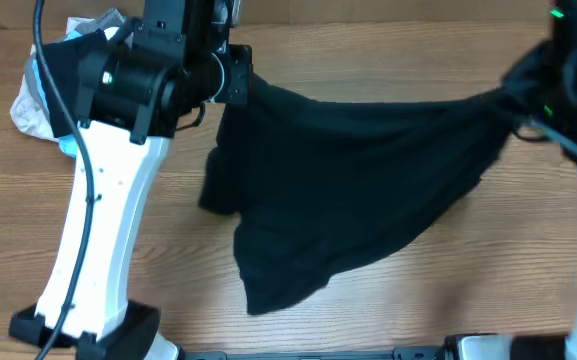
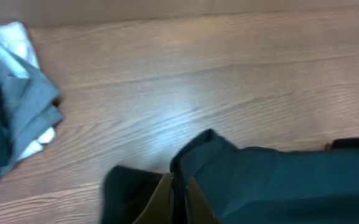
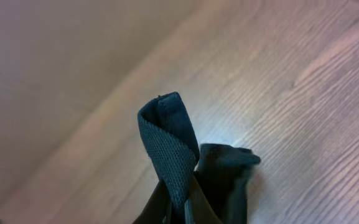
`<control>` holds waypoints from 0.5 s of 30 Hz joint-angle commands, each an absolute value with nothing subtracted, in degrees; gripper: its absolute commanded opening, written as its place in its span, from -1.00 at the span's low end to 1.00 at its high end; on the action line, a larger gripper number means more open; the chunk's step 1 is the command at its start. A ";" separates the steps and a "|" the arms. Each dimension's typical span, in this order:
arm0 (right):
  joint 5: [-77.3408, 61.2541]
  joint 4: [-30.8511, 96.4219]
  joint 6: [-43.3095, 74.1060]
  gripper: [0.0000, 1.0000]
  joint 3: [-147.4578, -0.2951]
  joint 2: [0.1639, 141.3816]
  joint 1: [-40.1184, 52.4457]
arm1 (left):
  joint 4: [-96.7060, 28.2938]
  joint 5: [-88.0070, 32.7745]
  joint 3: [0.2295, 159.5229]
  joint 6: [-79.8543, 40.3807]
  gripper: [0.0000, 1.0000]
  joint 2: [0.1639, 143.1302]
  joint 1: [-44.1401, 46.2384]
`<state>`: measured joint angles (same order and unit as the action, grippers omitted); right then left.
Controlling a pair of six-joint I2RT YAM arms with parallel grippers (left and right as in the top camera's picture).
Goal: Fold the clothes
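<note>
The clothes, a black shirt [image 1: 358, 190], hang stretched across the middle of the wooden table between my two arms, the lower edge drooping toward the front. My left gripper [image 1: 236, 78] is shut on the shirt's top left corner. From the left wrist camera the black fingers [image 2: 160, 202] pinch a black fold of the shirt [image 2: 279, 180]. My right gripper [image 1: 516, 92] is shut on the top right corner. In the right wrist view a ribbed black hem [image 3: 170, 146] sticks up from between that gripper's closed fingers [image 3: 198, 208].
A pile of black, grey, white and light-blue garments [image 1: 53, 85] lies at the back left, behind the left arm's white link [image 1: 98, 230]. The pile [image 2: 17, 106] also shows at the left of the left wrist view. Bare wood [image 1: 448, 290] lies at the front right.
</note>
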<state>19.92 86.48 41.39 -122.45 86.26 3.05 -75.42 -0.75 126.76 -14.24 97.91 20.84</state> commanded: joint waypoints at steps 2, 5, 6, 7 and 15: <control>20.93 85.62 42.00 -0.92 -122.87 80.66 2.92 | -73.60 11.38 127.46 -18.00 -0.92 85.91 25.21; 20.91 84.90 42.00 -0.92 -122.87 79.35 2.92 | -72.18 13.61 127.46 -19.38 -0.92 82.48 26.44; 20.93 84.31 42.00 -0.92 -122.87 79.33 2.92 | -71.77 14.13 127.46 -19.40 -0.92 81.91 26.44; 20.93 83.61 42.00 -0.92 -122.87 79.46 2.92 | -71.37 15.03 127.46 -19.64 -0.92 81.76 26.41; 20.91 74.81 41.80 -0.92 -122.87 88.07 2.85 | -66.11 27.24 127.37 -21.47 -0.92 91.44 25.54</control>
